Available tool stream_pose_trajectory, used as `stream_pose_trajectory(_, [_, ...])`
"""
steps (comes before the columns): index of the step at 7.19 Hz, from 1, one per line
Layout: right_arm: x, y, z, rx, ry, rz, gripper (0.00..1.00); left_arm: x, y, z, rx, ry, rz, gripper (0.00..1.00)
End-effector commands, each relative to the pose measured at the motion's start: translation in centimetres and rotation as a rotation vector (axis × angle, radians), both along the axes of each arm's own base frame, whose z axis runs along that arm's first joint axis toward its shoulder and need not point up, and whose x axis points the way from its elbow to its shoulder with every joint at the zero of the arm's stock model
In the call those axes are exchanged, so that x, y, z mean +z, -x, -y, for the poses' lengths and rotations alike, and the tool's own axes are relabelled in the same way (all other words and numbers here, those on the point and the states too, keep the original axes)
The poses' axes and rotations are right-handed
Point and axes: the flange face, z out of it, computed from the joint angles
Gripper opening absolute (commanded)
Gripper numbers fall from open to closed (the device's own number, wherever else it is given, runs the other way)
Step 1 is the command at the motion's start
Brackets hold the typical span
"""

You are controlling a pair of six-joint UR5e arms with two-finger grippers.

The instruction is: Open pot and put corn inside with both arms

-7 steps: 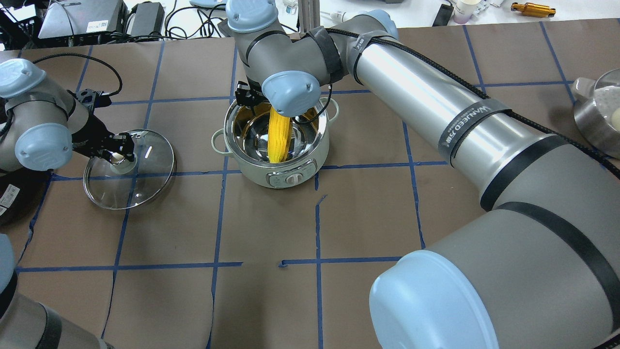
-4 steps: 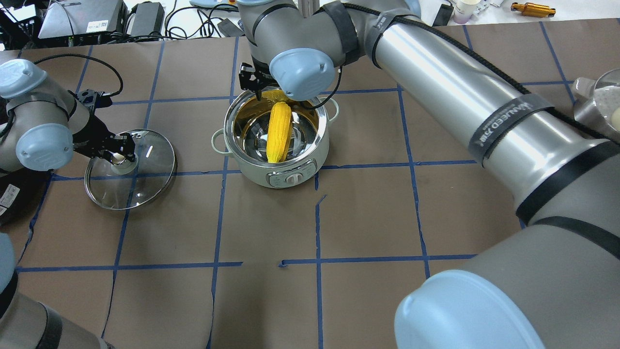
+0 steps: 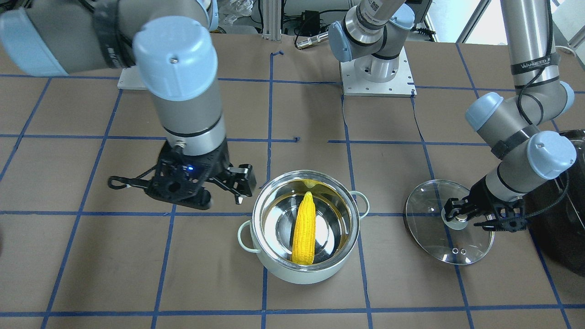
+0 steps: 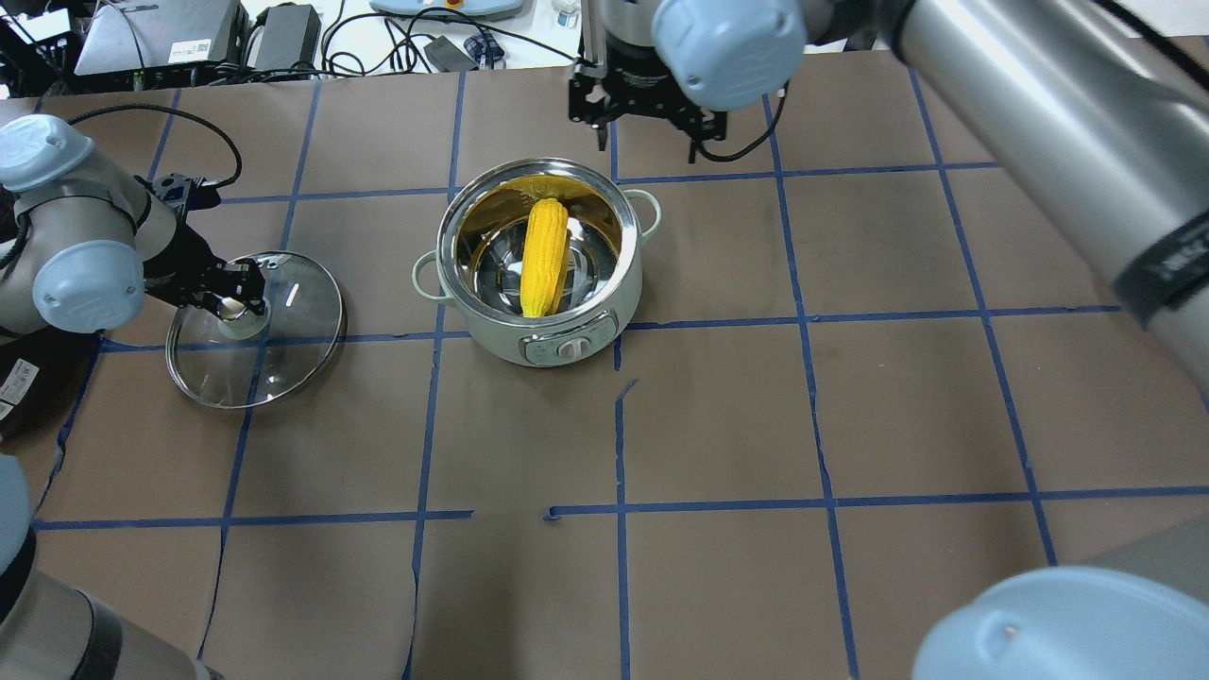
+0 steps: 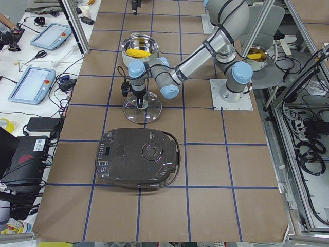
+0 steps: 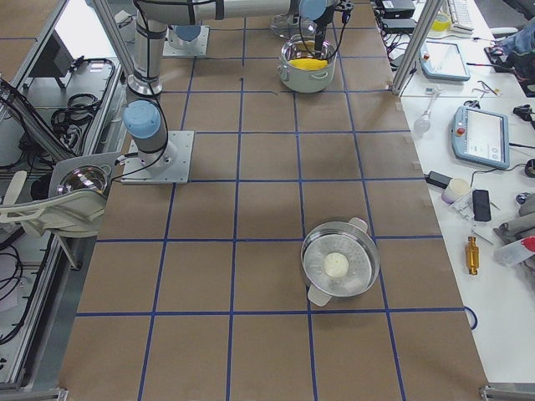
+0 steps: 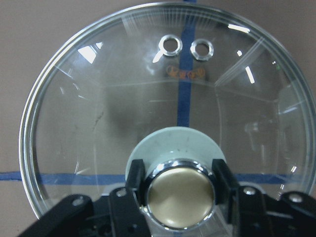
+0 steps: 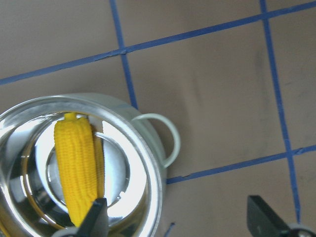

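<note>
The pale green pot (image 4: pixel 491 332) stands open in the middle of the table. The yellow corn (image 4: pixel 545 255) lies inside it, leaning on the steel wall; it also shows in the front view (image 3: pixel 305 228) and the right wrist view (image 8: pixel 76 168). My right gripper (image 4: pixel 648 142) is open and empty, raised beyond the pot's far right handle (image 3: pixel 244 185). The glass lid (image 4: pixel 283 349) lies flat on the table left of the pot. My left gripper (image 4: pixel 231 302) is shut on the lid's brass knob (image 7: pixel 180 197).
A large black appliance (image 5: pixel 139 157) sits beside the lid on my left (image 3: pixel 562 228). A steel steamer pot (image 6: pixel 338 267) with a white item in it stands far to my right. Blue tape lines cross the brown table cover.
My right gripper has let go of the corn, risen out of the pot and moved a little to the right. The corn now rests in the pot. The left arm has not moved.
</note>
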Motion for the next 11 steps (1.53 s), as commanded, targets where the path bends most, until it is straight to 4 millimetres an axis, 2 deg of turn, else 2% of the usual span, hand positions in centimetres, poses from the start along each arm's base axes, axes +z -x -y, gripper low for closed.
stream_pose_trajectory(1, [0.4, 8.4, -4.2, 0.029, -0.037, -0.018, 1.0, -0.2, 0.2, -0.2, -0.003, -0.006, -0.001, 0.76])
stream_pose_trajectory(2, [2.9, 9.5, -6.9, 0.033, -0.048, -0.013, 1.0, 0.0, 0.2, -0.1, -0.003, -0.001, 0.0, 0.84])
stream_pose_trajectory(3, [3.6, 10.0, -7.8, 0.035, -0.056, -0.022, 1.0, 1.3, 1.1, 0.1, -0.009, 0.014, 0.012, 0.89])
stream_pose_trajectory(4, [2.9, 10.8, -7.8, 0.038, -0.079, -0.021, 1.0, 4.1, 4.4, 0.8, -0.048, 0.05, 0.035, 0.89])
stream_pose_trajectory(5, [2.9, 13.0, -7.9, 0.137, -0.1, -0.018, 1.0, 8.1, 8.3, 1.5, -0.059, 0.038, 0.032, 0.89])
stream_pose_trajectory(6, [3.9, 14.3, -8.8, 0.158, -0.107, -0.011, 1.0, 13.7, 10.9, 2.1, -0.03, 0.021, 0.024, 0.88])
stream_pose_trajectory(7, [4.3, 14.4, -9.0, 0.166, -0.1, -0.012, 1.0, 20.0, 12.7, 1.8, 0.037, 0.012, 0.012, 0.88])
stream_pose_trajectory(8, [4.9, 14.4, -9.5, 0.167, -0.089, -0.014, 1.0, 24.9, 14.9, 0.8, 0.066, 0.005, 0.011, 0.88])
stream_pose_trajectory(9, [5.3, 14.4, -9.7, 0.167, -0.082, -0.011, 1.0, 27.7, 18.8, -0.7, 0.076, 0.029, 0.016, 0.88])
stream_pose_trajectory(11, [5.7, 14.2, -10.0, 0.172, -0.074, -0.008, 1.0, 29.9, 28.4, -4.1, 0.011, 0.099, 0.037, 0.87])
